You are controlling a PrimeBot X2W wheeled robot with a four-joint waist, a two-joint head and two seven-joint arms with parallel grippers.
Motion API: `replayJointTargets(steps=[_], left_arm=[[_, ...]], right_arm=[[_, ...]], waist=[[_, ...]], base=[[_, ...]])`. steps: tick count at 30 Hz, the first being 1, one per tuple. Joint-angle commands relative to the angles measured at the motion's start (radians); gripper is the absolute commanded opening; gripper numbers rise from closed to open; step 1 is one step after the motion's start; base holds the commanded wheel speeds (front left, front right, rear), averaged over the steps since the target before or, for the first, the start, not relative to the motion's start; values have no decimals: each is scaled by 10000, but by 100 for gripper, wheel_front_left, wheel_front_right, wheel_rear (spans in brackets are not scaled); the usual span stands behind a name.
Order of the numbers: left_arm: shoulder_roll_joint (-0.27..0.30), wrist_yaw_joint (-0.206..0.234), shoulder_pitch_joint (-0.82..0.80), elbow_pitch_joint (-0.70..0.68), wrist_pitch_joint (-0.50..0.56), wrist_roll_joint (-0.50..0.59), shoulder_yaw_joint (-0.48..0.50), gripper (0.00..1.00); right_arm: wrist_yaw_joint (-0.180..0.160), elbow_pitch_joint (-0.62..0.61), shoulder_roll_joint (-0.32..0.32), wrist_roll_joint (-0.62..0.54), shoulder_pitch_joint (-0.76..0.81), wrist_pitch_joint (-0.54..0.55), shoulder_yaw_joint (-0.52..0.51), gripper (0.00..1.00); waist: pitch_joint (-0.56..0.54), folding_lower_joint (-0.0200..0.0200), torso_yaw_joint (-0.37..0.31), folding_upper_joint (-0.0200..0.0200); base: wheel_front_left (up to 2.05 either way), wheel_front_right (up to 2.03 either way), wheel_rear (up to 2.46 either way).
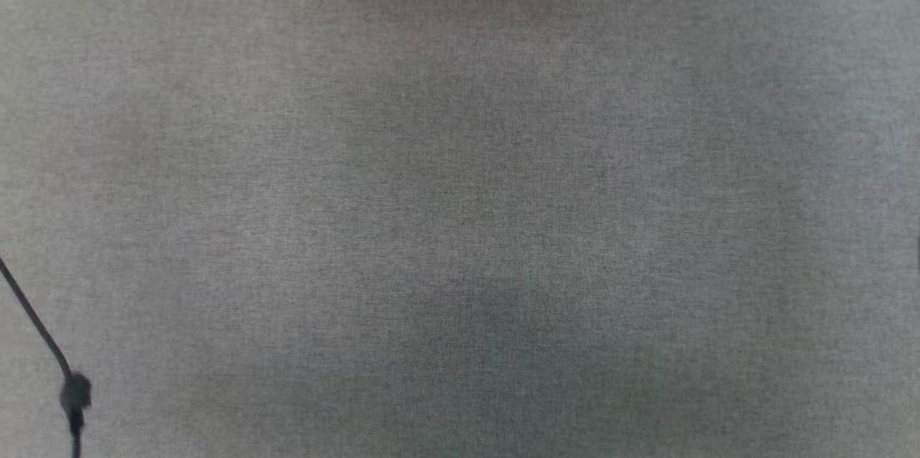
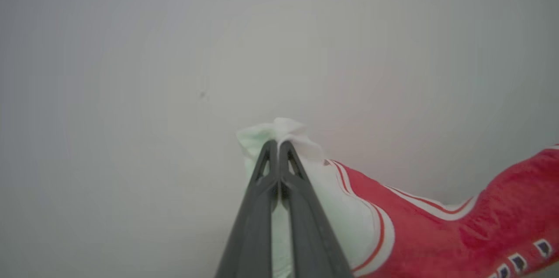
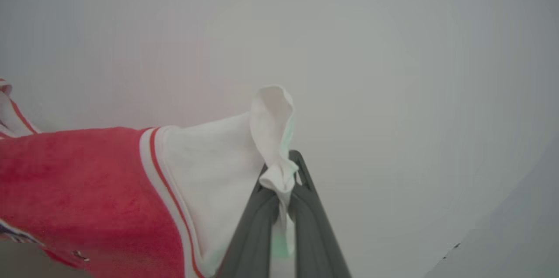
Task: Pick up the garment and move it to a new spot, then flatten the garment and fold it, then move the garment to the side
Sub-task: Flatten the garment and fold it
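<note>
The garment [image 2: 436,238] is a red shirt with white sleeves and red-and-white striped trim. In the left wrist view my left gripper [image 2: 278,143] is shut on a bunched white sleeve, and the red body stretches away to the lower right. In the right wrist view my right gripper [image 3: 286,166] is shut on the other white sleeve of the garment [image 3: 78,173], whose red body runs off to the left. Both grippers hold it up in front of a pale plain surface.
The head view looks down on a grey woven cloth surface [image 1: 460,199]. A thin black cable with a small dark clip [image 1: 74,393] crosses its lower left corner. A faint reddish tint lies along the top edge of that view.
</note>
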Motion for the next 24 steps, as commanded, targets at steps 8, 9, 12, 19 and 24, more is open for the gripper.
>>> replayJointTargets(steps=[8, 9, 12, 19, 24], left_arm=[[395, -49, 2690, -927, 2150, -1672, -1240, 0], [510, -49, 2952, -1089, 2523, -1782, -1462, 0], [815, -50, 3903, -1726, 3644, -2473, -1833, 0], [1830, -7, 5816, -3393, 5271, -3753, -2148, 0], [2634, 642, 7274, -5131, 5855, -4180, -2318, 0]], right_arm=[[-5, 1213, 345, 914, 1690, 672, 492, 0], [-7, 1289, 388, 1155, 1968, 852, 640, 0], [-5, 1355, 517, 1736, 2648, 1223, 1332, 0], [-7, 794, 368, 3601, 4378, 1863, 3368, 0], [-5, -1344, -591, 5630, 6060, 3023, 5192, 0]], waist=[[-690, 0, 244, 0], [-805, 0, 278, 0], [-1106, 0, 337, 0], [-1662, 0, 410, 0], [-1908, 0, 445, 0]], base=[[0, 0, 0], [0, 0, 0], [0, 0, 0], [0, 0, 0], [0, 0, 0]])
